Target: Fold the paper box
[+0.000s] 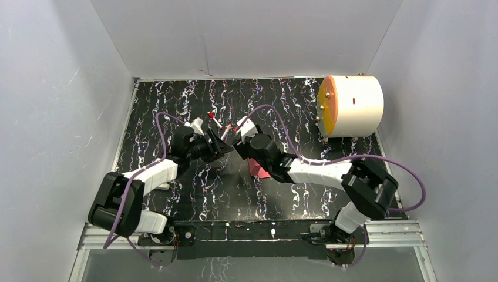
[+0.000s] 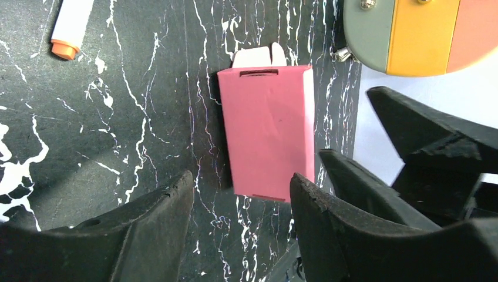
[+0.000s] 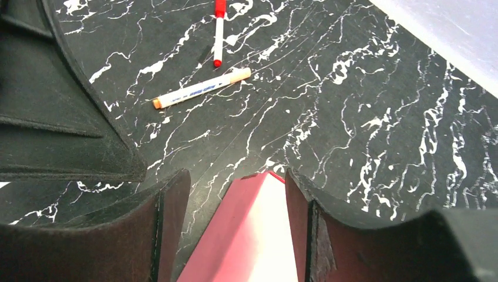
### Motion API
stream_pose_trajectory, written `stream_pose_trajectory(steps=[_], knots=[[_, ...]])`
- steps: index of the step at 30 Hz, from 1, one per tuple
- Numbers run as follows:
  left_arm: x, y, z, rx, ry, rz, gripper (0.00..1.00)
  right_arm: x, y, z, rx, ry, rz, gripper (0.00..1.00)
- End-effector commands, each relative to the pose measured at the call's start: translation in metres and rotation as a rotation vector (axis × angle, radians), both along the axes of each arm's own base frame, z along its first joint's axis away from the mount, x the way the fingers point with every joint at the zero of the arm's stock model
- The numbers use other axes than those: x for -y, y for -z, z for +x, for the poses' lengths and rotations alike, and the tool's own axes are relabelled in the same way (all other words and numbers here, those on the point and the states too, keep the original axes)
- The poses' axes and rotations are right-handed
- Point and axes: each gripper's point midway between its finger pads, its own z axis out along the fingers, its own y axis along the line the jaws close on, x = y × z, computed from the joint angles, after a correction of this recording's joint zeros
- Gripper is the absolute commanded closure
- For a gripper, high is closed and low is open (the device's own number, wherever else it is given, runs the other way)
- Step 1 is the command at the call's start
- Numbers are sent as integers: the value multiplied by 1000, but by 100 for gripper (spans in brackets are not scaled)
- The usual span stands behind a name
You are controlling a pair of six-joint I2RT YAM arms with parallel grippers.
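Left wrist view, box: The paper box (image 2: 267,132) lies flat on the tabletop (image 2: 117,117). A white tab (image 2: 258,57) pokes out of its far end.
Left wrist view, claw: Your left claw (image 2: 241,182) has its jaws apart with nothing in them. The near end of the box sits just by the tips.
Right wrist view, claw: Your right claw (image 3: 236,176) looks down on the box, jaws apart, one on each side. They seem not to squeeze it, but the near part is cut off, so you can't be sure.
Right wrist view, pens: A white marker (image 3: 202,88) and a red pen (image 3: 218,32) lie well away from the box.
Top view: Only a small pink bit of the box shows, under your right arm, near the middle of the tabletop.
How it feels: Likely very light thin card. It may bend, dent or slide easily.
Where to hold: Take the long sides softly with one claw, then push the tab in with the other.
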Motion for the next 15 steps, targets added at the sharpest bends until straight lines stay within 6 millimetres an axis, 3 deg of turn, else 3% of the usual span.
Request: stream_pose_trajectory(steps=[1,8,15], knots=[[0,-15,0,23,3,-17,41,21,-16,-5,-98,107,-25,29],[19,-28,0,38,46,-53,37,62,4,-1,-280,212,-19,25],[62,-32,10,72,109,-15,31,92,7,3,-370,204,171,25]])
